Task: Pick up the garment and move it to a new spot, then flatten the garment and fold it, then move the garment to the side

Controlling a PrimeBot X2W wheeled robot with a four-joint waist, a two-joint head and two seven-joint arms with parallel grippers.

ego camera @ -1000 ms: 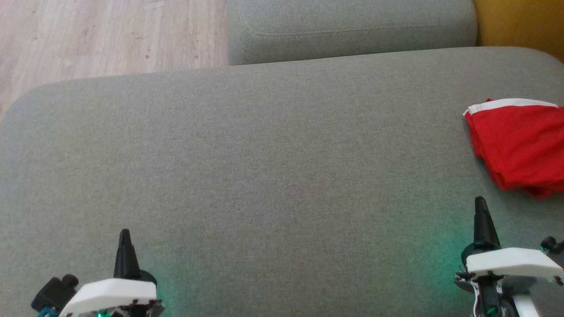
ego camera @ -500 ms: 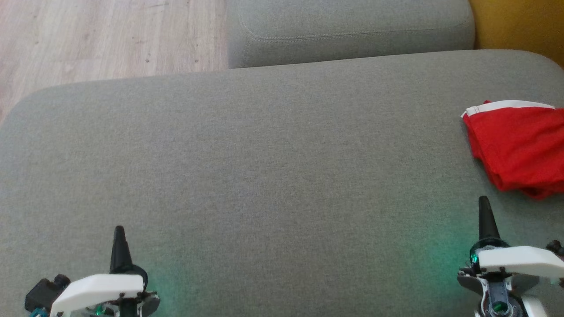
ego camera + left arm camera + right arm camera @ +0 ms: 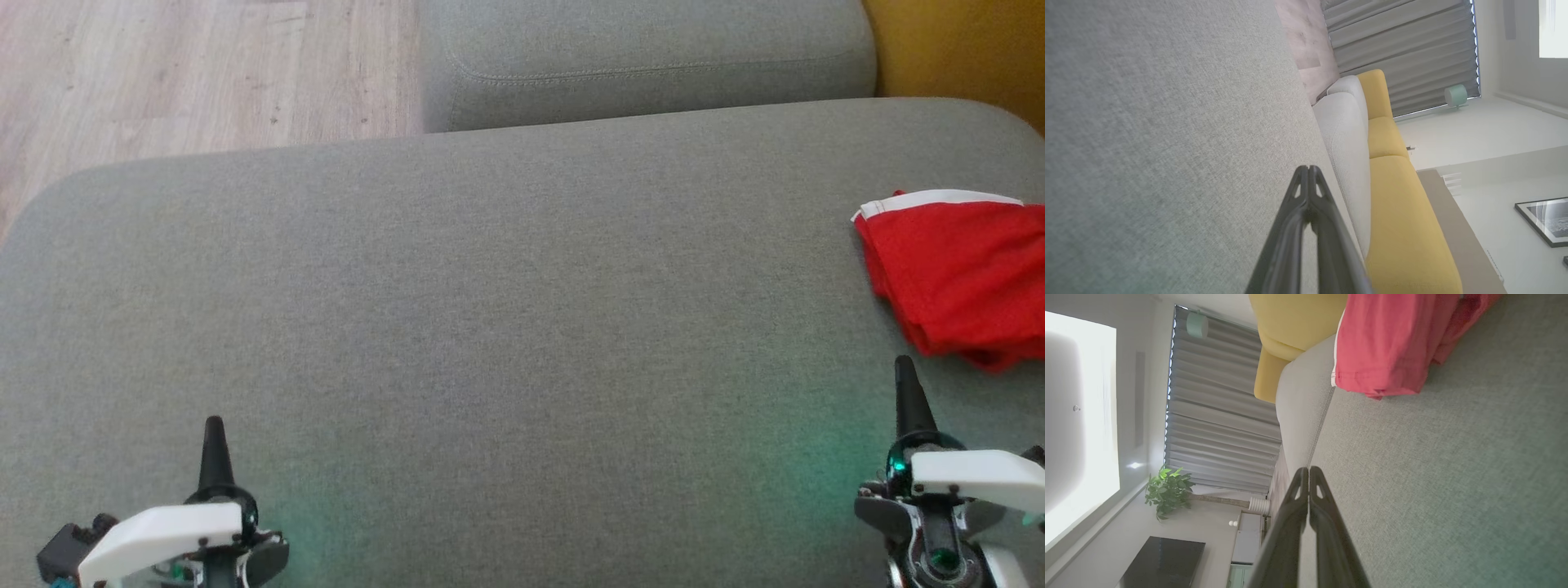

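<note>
The folded red white-trimmed garment [image 3: 955, 278] lies aside on the grey fabric cushion [image 3: 490, 327]. Both the left hand [image 3: 214, 422] and right hand [image 3: 903, 363] are closed, empty. Steer them clear of it.

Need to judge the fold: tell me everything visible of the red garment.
The red garment looks like soft cloth, folded into a flat stack, with a white band along its far edge and uneven layered edges at its near side. It lies on the grey cushion at the robot's right, cut off by the head view's edge. Only the cushion touches it; the shut right hand is apart from it.
</note>
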